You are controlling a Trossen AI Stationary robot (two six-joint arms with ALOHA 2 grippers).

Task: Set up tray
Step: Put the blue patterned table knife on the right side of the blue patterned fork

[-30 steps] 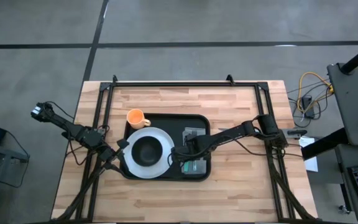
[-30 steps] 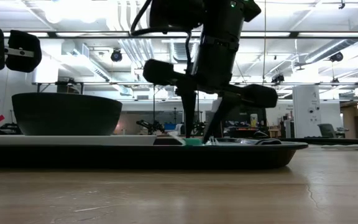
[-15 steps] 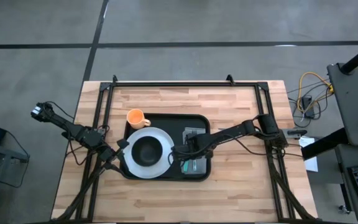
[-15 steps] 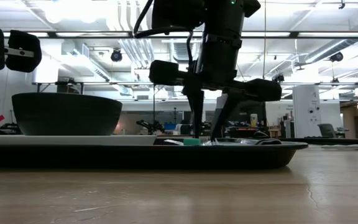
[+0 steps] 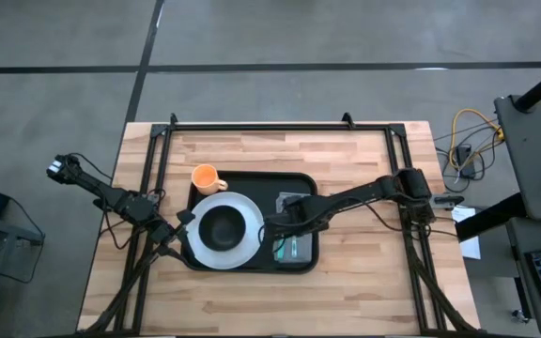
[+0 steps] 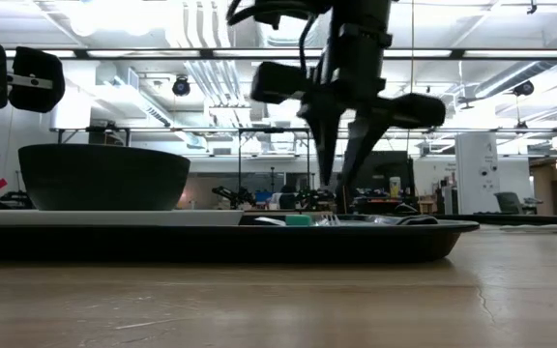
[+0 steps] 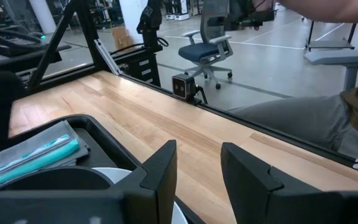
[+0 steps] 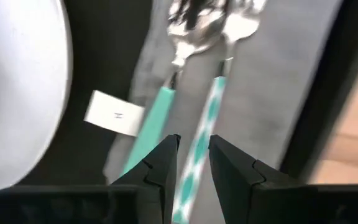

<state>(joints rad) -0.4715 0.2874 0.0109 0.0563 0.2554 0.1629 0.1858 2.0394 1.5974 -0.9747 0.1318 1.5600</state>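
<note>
The black tray (image 5: 261, 191) lies mid-table, its rim (image 6: 211, 232) low across the low view. On its left part a dark bowl (image 5: 222, 227) (image 6: 104, 176) stands on a white plate (image 5: 198, 246). On its right part lies a grey napkin (image 5: 295, 200) with two teal-handled pieces of cutlery (image 5: 287, 248) (image 8: 151, 130) flat on it. My right gripper (image 5: 274, 228) (image 6: 338, 179) (image 8: 194, 149) hangs open above the cutlery and holds nothing. My left gripper (image 5: 184, 221) (image 7: 197, 165) waits open at the tray's left edge, beside the plate.
An orange mug (image 5: 205, 176) stands in the tray's far left corner. A white tag (image 8: 114, 115) shows on the napkin beside the cutlery. Bare wood lies along the table's near, far and right sides. A person sits beyond the table in the left wrist view.
My right gripper has risen up and sideways from the napkin, where its fingertips stood down at the cutlery a second ago, and now hangs clear above the tray. The teal cutlery stays lying on the napkin and shows partly covered from above.
</note>
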